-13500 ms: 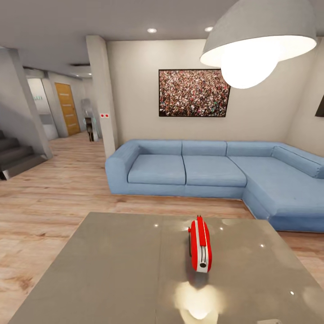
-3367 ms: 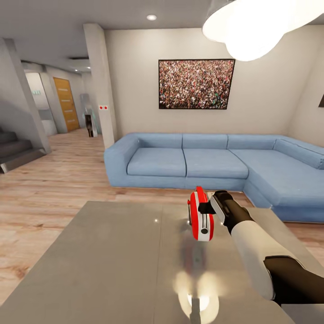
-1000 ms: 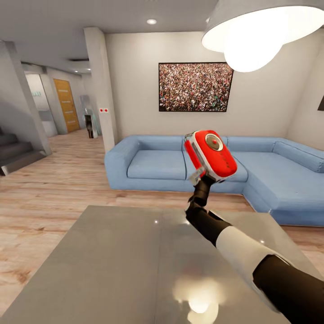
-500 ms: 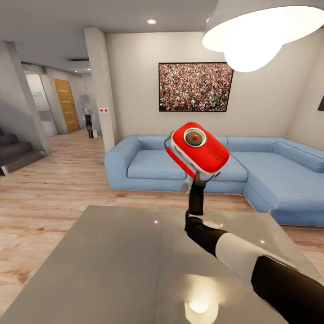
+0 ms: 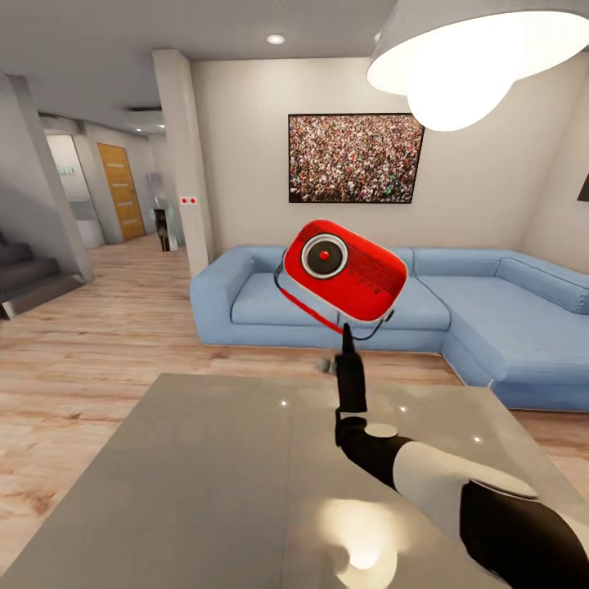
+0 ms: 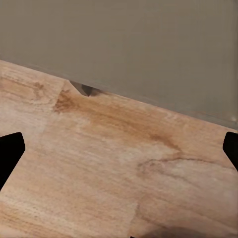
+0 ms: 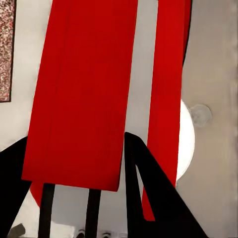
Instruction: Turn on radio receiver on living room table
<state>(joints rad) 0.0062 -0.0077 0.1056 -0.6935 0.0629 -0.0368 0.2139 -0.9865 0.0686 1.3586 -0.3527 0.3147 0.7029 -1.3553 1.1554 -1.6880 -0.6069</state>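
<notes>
Gripping the radio receiver (image 5: pixel 345 271) from below, right tool (image 5: pixel 347 331), above table (image 5: pixel 204 483)

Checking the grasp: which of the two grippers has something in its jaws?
The right gripper: it holds the red radio receiver aloft. The left gripper is open above wood floor.

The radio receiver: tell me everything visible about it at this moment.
The radio receiver is a flat red rounded-rectangle box with a white edge band, a round dark dial with a red centre, and fine grille lines on its face. It is held aloft above the table, tilted, face toward the head camera, gripped from below by the right tool. A red handle with thin dark arms loops below it.
</notes>
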